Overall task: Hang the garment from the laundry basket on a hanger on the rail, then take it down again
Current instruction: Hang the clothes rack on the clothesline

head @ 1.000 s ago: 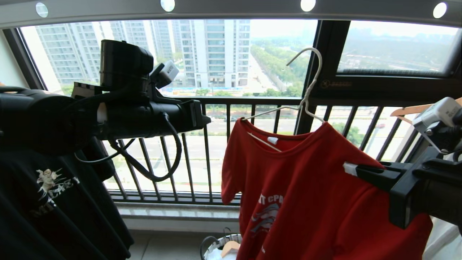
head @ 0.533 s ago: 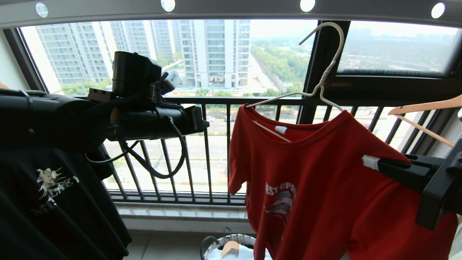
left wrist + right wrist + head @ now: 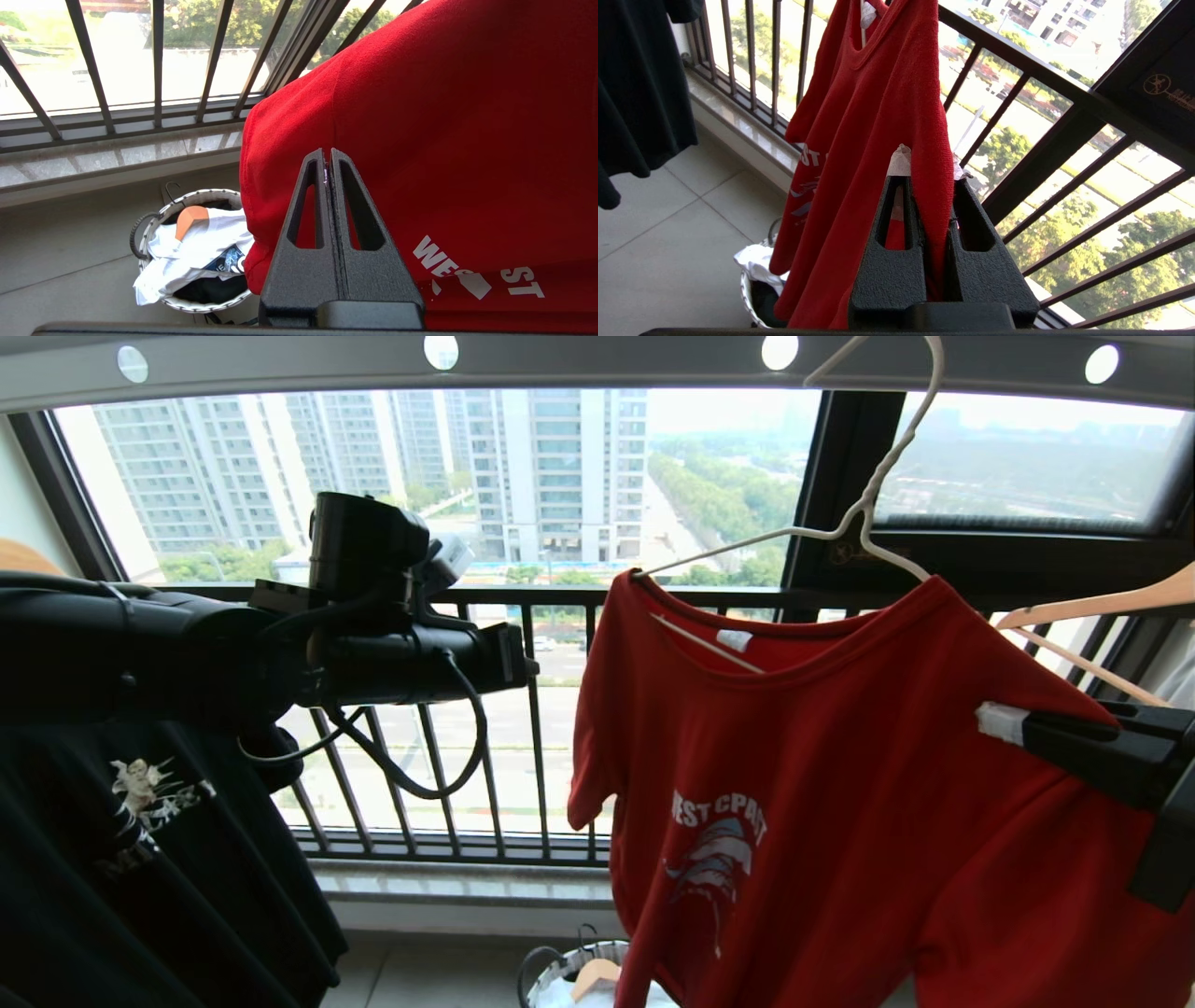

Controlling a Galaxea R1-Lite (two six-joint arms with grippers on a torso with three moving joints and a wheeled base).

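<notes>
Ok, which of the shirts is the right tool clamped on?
The red T-shirt on the white wire hanger; the right tool pinches its shoulder. The black printed T-shirt hangs apart on the left.

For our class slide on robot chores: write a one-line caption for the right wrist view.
Right gripper shut on the shoulder of the red T-shirt, beside the balcony railing.

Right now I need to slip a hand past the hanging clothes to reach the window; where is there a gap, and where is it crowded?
The free gap lies between the black T-shirt and the red T-shirt, before the window railing, below the shut left gripper. Crowded: the right side, where the right gripper clamps the red shirt beside a wooden hanger, and the laundry basket below.
</notes>
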